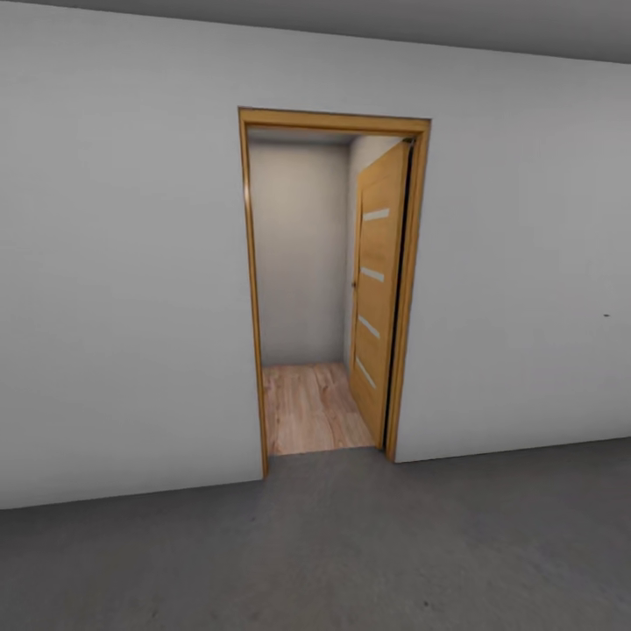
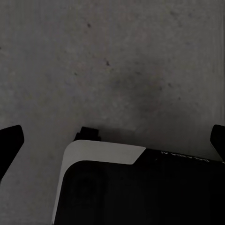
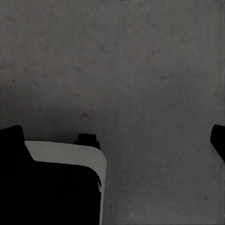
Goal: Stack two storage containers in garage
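Observation:
I am in the garage, on its dark grey concrete floor (image 1: 350, 543), facing a plain white-grey wall (image 1: 123, 280). The two storage containers and the living room are out of view. In the left wrist view my left gripper (image 2: 113, 139) hangs open over the floor (image 2: 117, 61), its dark fingertips (image 2: 9, 140) far apart with nothing between them. My right gripper (image 3: 115, 138) is open in the same way above bare floor (image 3: 131, 70), with one fingertip (image 3: 11, 136) at the picture's edge.
A wood-framed doorway (image 1: 333, 123) in the wall opens onto a small hallway with light plank flooring (image 1: 311, 407). Its wooden door (image 1: 379, 289) stands swung inward along the right side. The robot's black-and-white base (image 2: 136, 187) (image 3: 56, 183) shows under both wrists.

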You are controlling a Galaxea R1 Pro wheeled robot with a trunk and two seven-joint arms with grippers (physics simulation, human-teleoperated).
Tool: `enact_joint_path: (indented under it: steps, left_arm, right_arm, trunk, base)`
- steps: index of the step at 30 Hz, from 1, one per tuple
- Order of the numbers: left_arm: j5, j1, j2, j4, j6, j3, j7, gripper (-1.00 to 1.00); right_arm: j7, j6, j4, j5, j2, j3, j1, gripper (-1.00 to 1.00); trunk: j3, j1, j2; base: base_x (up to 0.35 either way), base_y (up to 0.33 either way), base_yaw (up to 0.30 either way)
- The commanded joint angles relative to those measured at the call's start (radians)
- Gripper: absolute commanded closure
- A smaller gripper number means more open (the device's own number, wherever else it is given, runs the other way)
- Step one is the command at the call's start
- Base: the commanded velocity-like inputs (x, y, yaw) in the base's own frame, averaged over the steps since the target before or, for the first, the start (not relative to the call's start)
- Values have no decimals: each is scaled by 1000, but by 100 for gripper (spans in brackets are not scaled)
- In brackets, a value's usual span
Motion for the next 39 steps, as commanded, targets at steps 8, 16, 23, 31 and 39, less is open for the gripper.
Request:
enact_joint_path:
  steps: [8, 16, 23, 31, 39]
  left_arm:
    - [7, -1, -1, 1, -3, 3, 0, -100]
    - [7, -1, -2, -3, -4, 8, 0, -100]
    - [6, -1, -5, -6, -7, 8, -1, -100]
    - [6, -1, -5, -6, -9, 6, -1, -100]
    - [6, -1, -5, -5, -8, 3, -1, -100]
  right_arm:
    - [-5, -7, 3, 10, 1, -6, -1, -100]
    - [-5, -7, 3, 2, 1, -7, -1, -100]
    - [-5, -7, 3, 1, 1, -8, -1, -100]
    - [-5, -7, 3, 8, 0, -7, -1, -100]
    - [-5, -6, 3, 11, 0, -6, -1, -100]
  trunk:
    - [-1, 1, -1]
    - [-1, 1, -1]
    - [-1, 1, -1]
    - [-1, 1, -1]
    - [-1, 1, -1]
  base:
    - [318, 0, 0]
    - [318, 0, -115]
    - [318, 0, -279]
    - [318, 0, -125]
    - [317, 0, -6]
